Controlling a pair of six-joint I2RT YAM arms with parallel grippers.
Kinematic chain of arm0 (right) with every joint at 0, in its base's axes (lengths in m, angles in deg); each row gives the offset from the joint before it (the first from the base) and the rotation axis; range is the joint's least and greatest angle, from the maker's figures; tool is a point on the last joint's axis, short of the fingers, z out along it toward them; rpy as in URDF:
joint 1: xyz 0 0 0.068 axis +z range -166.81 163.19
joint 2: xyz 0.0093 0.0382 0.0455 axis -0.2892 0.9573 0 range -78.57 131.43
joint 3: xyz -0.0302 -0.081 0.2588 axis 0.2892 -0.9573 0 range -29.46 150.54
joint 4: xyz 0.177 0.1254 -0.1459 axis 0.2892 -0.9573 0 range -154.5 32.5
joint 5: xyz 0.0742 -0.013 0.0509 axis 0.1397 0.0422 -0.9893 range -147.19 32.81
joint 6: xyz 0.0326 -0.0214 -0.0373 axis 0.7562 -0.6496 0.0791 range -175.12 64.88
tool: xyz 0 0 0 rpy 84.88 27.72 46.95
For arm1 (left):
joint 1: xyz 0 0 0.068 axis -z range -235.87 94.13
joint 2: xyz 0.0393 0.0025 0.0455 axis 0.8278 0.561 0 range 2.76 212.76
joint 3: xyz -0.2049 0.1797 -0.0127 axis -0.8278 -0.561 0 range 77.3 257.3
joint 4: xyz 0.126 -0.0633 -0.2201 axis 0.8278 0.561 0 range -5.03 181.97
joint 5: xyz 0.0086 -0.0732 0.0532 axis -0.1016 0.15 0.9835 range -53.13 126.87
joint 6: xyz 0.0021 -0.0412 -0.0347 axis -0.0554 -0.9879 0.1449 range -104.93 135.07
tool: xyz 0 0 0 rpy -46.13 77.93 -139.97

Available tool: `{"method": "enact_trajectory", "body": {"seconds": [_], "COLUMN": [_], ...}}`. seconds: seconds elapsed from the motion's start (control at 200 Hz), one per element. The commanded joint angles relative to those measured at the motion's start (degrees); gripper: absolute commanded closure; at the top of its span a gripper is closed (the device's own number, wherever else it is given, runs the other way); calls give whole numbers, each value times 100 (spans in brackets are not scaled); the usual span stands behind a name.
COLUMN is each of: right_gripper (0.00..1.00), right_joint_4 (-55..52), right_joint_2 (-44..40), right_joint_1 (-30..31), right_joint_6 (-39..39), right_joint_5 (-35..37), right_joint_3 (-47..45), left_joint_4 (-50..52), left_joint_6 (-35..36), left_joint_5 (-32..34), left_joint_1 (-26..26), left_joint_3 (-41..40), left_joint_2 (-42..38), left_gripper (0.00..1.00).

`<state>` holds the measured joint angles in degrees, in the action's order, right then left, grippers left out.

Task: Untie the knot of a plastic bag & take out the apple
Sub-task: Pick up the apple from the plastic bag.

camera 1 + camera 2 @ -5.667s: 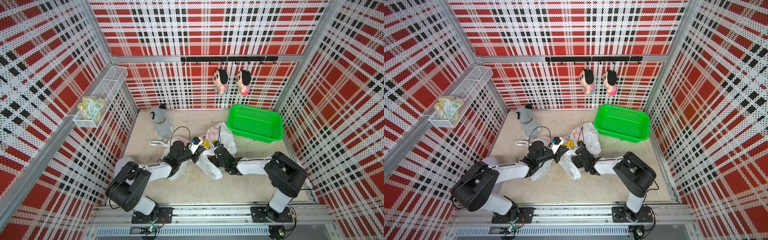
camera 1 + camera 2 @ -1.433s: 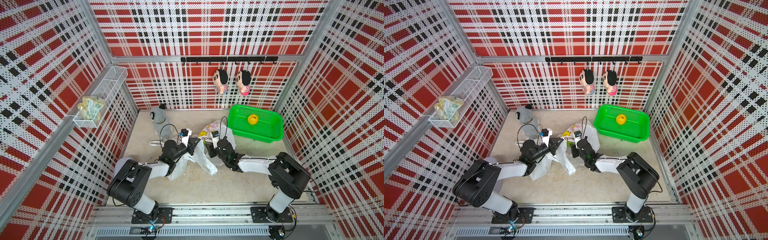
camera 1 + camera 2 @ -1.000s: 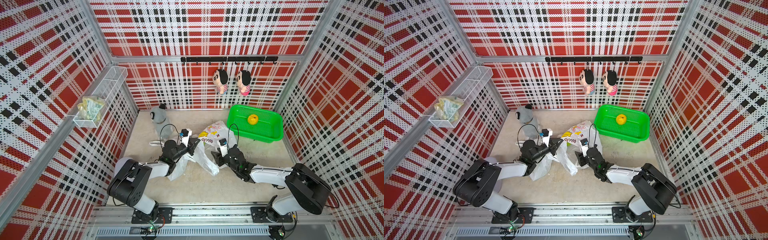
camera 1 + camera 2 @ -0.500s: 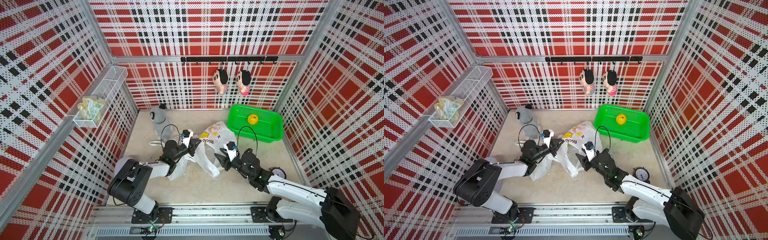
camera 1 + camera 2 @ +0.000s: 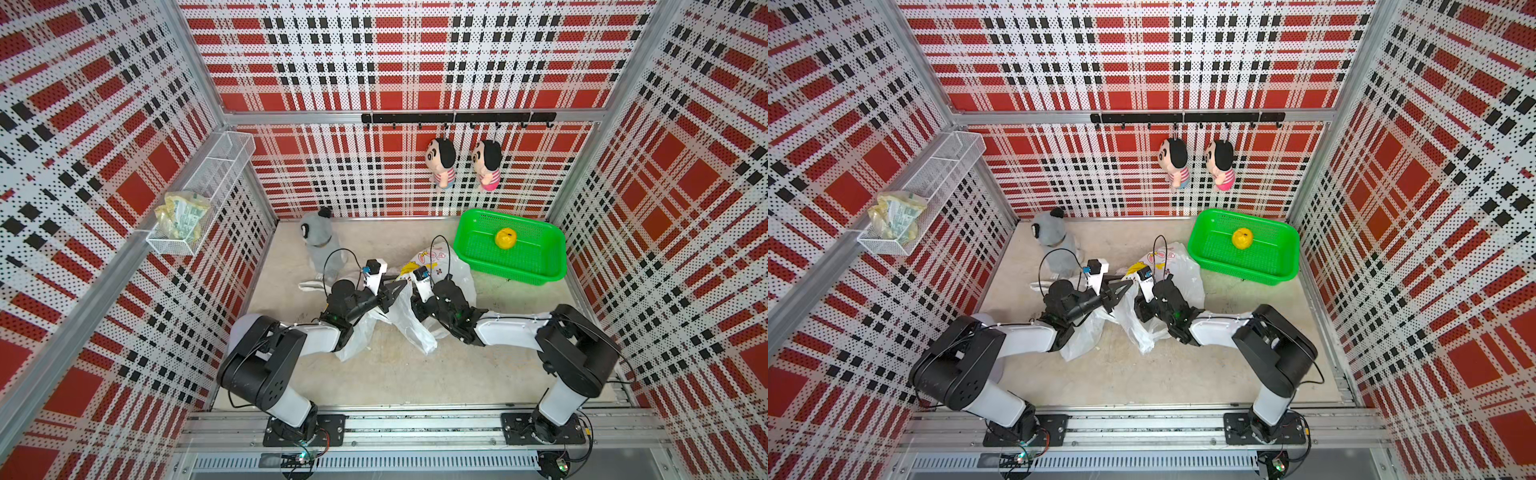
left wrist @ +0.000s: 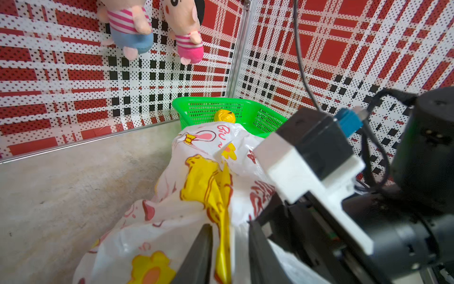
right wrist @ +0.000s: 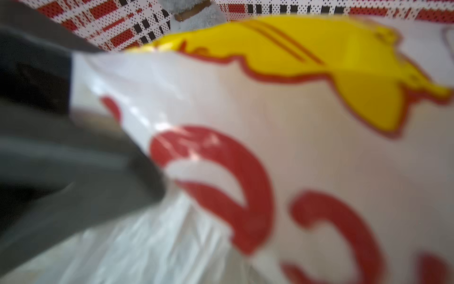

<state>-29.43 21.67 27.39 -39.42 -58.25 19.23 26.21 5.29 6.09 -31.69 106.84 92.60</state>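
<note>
The white plastic bag with yellow and red prints lies crumpled mid-floor, between my two arms. The yellow apple sits in the green basket at the back right, also seen in the left wrist view as the apple. My left gripper is at the bag's left side, jaws apart with a yellow fold of the bag between them. My right gripper presses into the bag from the right. The bag fills most of the right wrist view, with a dark finger at the left edge. No knot shows.
A grey plush toy stands at the back left, with a flat white scrap beside it. Two dolls hang from a rail on the back wall. A wire shelf holding a crumpled packet juts from the left wall.
My left gripper's jaws have parted around the bag fold. My right gripper has swung left, back against the bag. In the earliest frames the basket was empty; the apple now lies in it.
</note>
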Motion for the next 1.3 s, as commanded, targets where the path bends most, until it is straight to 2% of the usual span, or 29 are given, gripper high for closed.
{"method": "enact_trajectory", "body": {"seconds": [0.0,0.095,0.175,0.371,0.396,0.596,0.832,0.902,1.017,1.172,1.293], "right_gripper": [32,29,15,4,0,0,0,0,8,37,50], "right_joint_4": [175,207,299,389,308,-842,-1996,-2045,-1952,-1536,-1258], "right_joint_2": [484,873,1145,1835,1982,2717,3064,3102,3121,2686,2068], "right_joint_1": [-163,-210,-210,-254,-253,-239,-227,-206,-205,-163,-109], "right_joint_6": [367,384,365,428,440,600,449,372,354,311,280], "right_joint_5": [376,511,611,818,812,934,1446,1434,1385,1320,1321], "right_joint_3": [440,777,1040,1788,1970,3058,3728,3726,3657,3231,2707], "left_joint_4": [-197,-124,21,21,17,14,14,14,14,23,32], "left_joint_6": [-119,4,51,-160,-175,-316,-312,-300,-290,-302,-266], "left_joint_5": [136,330,417,560,563,445,413,437,409,371,393], "left_joint_1": [-76,-115,-172,-356,-379,-546,-590,-590,-599,-591,-564], "left_joint_3": [93,35,69,134,144,219,187,151,140,160,149], "left_joint_2": [-131,-263,-234,-81,-89,5,38,24,28,97,160], "left_gripper": [54,42,42,38,38,42,43,44,46,51,51]}}
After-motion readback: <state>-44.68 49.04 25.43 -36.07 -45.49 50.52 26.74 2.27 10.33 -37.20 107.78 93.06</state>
